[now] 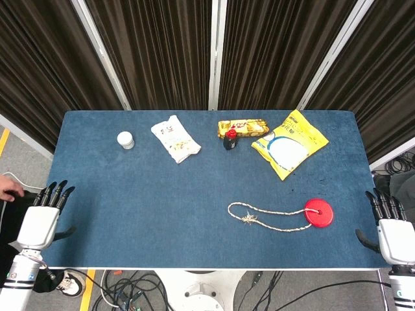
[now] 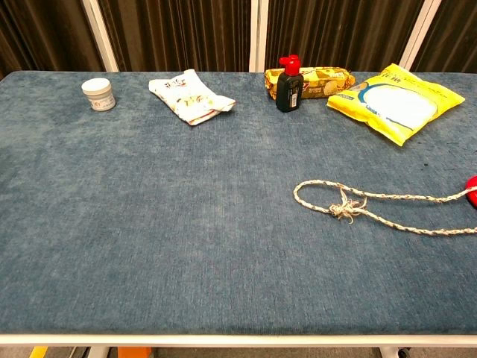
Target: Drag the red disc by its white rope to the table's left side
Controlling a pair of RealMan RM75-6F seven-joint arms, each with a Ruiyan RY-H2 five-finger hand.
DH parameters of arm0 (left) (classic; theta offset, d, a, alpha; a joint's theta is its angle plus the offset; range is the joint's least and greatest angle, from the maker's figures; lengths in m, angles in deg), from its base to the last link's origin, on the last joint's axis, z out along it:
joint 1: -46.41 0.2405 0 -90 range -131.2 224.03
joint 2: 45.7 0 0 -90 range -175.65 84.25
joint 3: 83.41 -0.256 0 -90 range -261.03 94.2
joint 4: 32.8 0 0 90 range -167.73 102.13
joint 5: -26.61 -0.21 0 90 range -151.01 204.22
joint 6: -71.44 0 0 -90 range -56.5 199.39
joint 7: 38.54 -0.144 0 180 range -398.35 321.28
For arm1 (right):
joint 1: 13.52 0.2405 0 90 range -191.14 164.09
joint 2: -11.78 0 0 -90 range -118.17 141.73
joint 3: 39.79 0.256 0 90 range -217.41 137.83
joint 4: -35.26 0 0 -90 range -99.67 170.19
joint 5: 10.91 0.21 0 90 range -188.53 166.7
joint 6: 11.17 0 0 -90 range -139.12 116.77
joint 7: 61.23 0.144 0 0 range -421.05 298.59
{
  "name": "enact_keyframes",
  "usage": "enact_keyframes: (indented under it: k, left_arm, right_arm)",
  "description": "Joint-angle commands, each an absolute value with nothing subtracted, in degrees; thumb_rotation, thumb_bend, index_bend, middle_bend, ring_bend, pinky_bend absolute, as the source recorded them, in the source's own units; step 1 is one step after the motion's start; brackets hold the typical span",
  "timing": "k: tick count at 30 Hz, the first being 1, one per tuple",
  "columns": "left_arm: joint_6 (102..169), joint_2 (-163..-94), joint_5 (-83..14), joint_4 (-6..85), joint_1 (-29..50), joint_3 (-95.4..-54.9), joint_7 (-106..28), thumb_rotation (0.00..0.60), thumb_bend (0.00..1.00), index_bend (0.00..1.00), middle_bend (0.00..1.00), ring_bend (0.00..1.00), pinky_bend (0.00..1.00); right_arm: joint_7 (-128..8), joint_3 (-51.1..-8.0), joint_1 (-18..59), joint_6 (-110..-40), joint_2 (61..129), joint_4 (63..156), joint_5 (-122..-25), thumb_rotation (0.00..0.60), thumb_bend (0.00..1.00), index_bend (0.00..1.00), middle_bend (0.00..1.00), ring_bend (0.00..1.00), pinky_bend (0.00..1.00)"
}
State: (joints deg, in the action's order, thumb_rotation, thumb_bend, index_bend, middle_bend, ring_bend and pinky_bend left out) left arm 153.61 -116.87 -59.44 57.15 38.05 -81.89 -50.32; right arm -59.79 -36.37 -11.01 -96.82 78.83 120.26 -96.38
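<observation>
The red disc lies flat on the blue table near its right front; in the chest view only its rim shows at the right edge. Its white rope runs left from the disc in a long loop with a knot near the loop's left end. My left hand hangs off the table's left front corner, fingers straight and apart, holding nothing. My right hand sits off the right front corner, also open and empty, a short way right of the disc. Neither hand shows in the chest view.
Along the back stand a small white jar, a white snack packet, a yellow biscuit pack, a dark bottle with a red cap and a yellow bag. Cables lie on the floor below the front edge.
</observation>
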Motion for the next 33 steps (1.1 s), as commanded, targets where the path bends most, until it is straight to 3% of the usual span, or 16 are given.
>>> enact_keyframes:
  k: [1, 17, 23, 33]
  left_arm:
    - [153.2, -117.0, -59.5, 57.1, 37.8, -82.0, -50.5, 0.600, 0.06, 0.13, 0.03, 0.00, 0.13]
    - [148.5, -117.3, -62.6, 59.8, 33.7, -82.4, -51.9, 0.600, 0.06, 0.13, 0.03, 0.00, 0.13]
    - [141.5, -118.9, -66.3, 61.8, 27.2, -81.8, -54.3, 0.600, 0.06, 0.13, 0.03, 0.00, 0.13]
    - [126.1, -126.9, -68.2, 60.5, 11.3, -76.5, -52.7, 0.600, 0.06, 0.13, 0.06, 0.00, 0.16]
  right_arm:
    - [-59.6, -36.4, -11.1, -96.7, 78.8, 120.1, -96.2, 0.600, 0.16, 0.00, 0.00, 0.00, 0.00]
    - [-58.3, -36.3, -11.2, -96.6, 78.3, 119.5, -96.1, 0.600, 0.16, 0.00, 0.00, 0.00, 0.00]
    - [-57.2, -35.8, -11.5, -96.8, 77.5, 119.1, -95.2, 0.600, 0.16, 0.00, 0.00, 0.00, 0.00]
    - [-55.8, -35.0, -11.7, -96.5, 77.7, 118.5, -93.4, 0.600, 0.16, 0.00, 0.00, 0.00, 0.00]
